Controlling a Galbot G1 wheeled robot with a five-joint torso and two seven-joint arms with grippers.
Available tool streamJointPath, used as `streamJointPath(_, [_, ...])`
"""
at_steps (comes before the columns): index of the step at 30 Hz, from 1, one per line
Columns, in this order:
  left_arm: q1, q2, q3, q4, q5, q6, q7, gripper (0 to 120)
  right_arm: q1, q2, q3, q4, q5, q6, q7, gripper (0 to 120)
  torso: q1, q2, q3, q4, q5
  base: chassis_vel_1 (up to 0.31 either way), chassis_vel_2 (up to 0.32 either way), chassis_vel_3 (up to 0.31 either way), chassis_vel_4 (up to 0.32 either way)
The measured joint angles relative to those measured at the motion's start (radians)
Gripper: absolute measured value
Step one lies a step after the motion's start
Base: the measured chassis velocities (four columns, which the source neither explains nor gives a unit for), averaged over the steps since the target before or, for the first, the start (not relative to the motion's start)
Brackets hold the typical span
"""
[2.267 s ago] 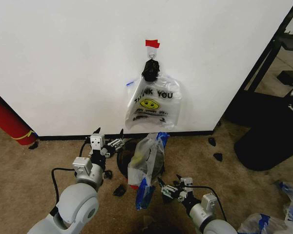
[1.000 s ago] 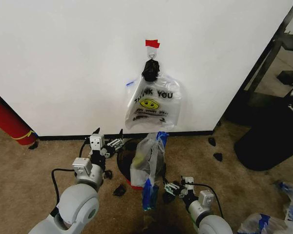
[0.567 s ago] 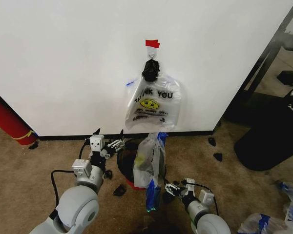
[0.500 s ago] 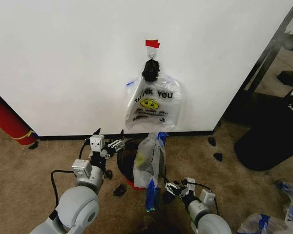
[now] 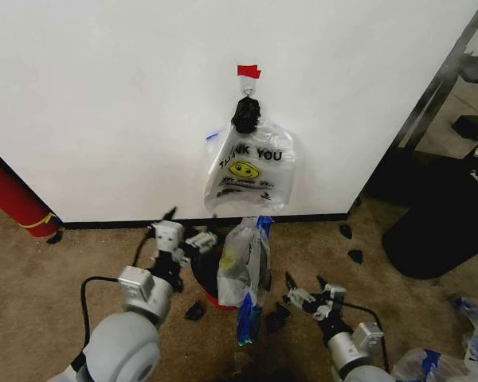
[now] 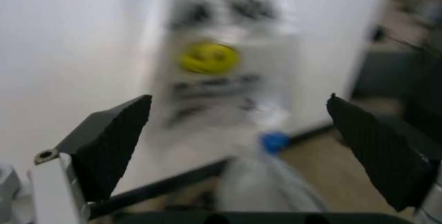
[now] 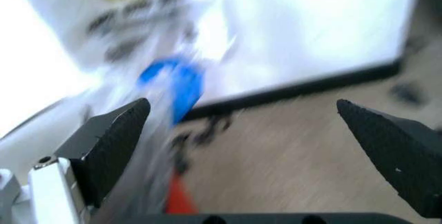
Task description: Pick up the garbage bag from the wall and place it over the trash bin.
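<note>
Garbage bag (image 5: pixel 243 267) draped upright over trash bin (image 5: pixel 205 285) below wall (image 5: pixel 103 95), unheld. Left gripper (image 5: pixel 185 231) beside bin, right gripper (image 5: pixel 305 290) just beside bag; both jaws apart, likely released to let it settle

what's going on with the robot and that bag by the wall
The robot is fitting the garbage bag on the trash bin at the foot of the wall. The bag stands bunched on the bin's right side, not spread over the rim. The left pincer is open just left of the bin; the right pincer is open on the floor side, right of the bag. Neither grips it. A smiley bag hangs above.
</note>
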Motion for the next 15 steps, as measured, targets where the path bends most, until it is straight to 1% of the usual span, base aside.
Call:
streamJointPath(2, [-0.081, 0.017, 0.112, 0.049, 0.017, 0.031, 0.016, 100, -0.002, 0.034, 0.046, 0.008, -0.079, 0.018, 0.034, 100, 0.0, 0.0, 0.0, -0.0004, -0.0001, 0.0, 0.0, 0.0, 0.0])
streamJointPath(3, [-0.137, 0.017, 0.172, 0.074, 0.009, 0.06, 0.015, 98, 0.001, 0.053, 0.072, -0.005, -0.124, 0.032, 0.042, 100, 0.0, 0.0, 0.0, 0.0, -0.0001, 0.0, 0.0, 0.0, 0.0])
streamJointPath(4, [-0.156, 0.015, 0.191, 0.081, 0.006, 0.071, 0.013, 98, 0.003, 0.059, 0.081, -0.012, -0.139, 0.04, 0.047, 100, 0.0, 0.0, 0.0, 0.0001, 0.0, 0.0, 0.0, 0.0, 0.0])
streamJointPath(5, [-0.21, 0.008, 0.247, 0.098, -0.002, 0.103, 0.008, 97, 0.007, 0.077, 0.105, -0.032, -0.174, 0.062, 0.062, 100, 0.0, 0.0, 0.0, -0.0001, 0.0001, 0.0, 0.0, 0.0, 0.0])
streamJointPath(6, [-0.21, 0.008, 0.247, 0.098, -0.002, 0.103, 0.008, 97, 0.007, 0.077, 0.105, -0.032, -0.174, 0.062, 0.062, 100, 0.0, 0.0, 0.0, -0.0001, 0.0001, 0.0, 0.0, 0.0, 0.0])
streamJointPath(7, [-0.261, 0.002, 0.298, 0.112, -0.01, 0.134, -0.003, 95, 0.007, 0.086, 0.12, -0.038, -0.183, 0.071, 0.069, 100, 0.0, 0.0, 0.0, 0.0, 0.0001, 0.0, 0.0, 0.0, 0.0])
streamJointPath(8, [-0.321, -0.005, 0.364, 0.126, -0.022, 0.173, -0.02, 94, 0.001, 0.095, 0.141, -0.04, -0.181, 0.076, 0.078, 100, 0.0, 0.0, 0.0, -0.0005, 0.0001, 0.0, 0.0, 0.0, 0.0])
streamJointPath(9, [-0.342, -0.007, 0.387, 0.131, -0.028, 0.186, -0.026, 94, -0.004, 0.096, 0.148, -0.04, -0.177, 0.077, 0.08, 100, 0.0, 0.0, 0.0, -0.0005, 0.0001, 0.0, 0.0, 0.0, 0.0])
streamJointPath(10, [-0.383, -0.009, 0.435, 0.14, -0.043, 0.214, -0.04, 93, -0.013, 0.095, 0.16, -0.039, -0.172, 0.079, 0.08, 100, 0.0, 0.0, 0.0, -0.0005, 0.0002, 0.0, 0.0, 0.0, 0.0])
streamJointPath(12, [-0.44, -0.01, 0.492, 0.156, -0.076, 0.27, -0.059, 90, -0.029, 0.085, 0.181, -0.039, -0.168, 0.088, 0.077, 100, 0.0, 0.0, 0.0, -0.0003, 0.0001, 0.0, 0.0, 0.0, 0.0])
streamJointPath(13, [-0.44, -0.01, 0.492, 0.156, -0.076, 0.27, -0.059, 90, -0.029, 0.085, 0.181, -0.039, -0.168, 0.088, 0.077, 100, 0.0, 0.0, 0.0, -0.0003, 0.0001, 0.0, 0.0, 0.0, 0.0])
streamJointPath(15, [-0.469, -0.015, 0.519, 0.177, -0.105, 0.306, -0.08, 90, -0.034, 0.079, 0.191, -0.039, -0.16, 0.091, 0.075, 100, 0.0, 0.0, 0.0, -0.0001, 0.0003, 0.0, 0.0, 0.0, 0.0])
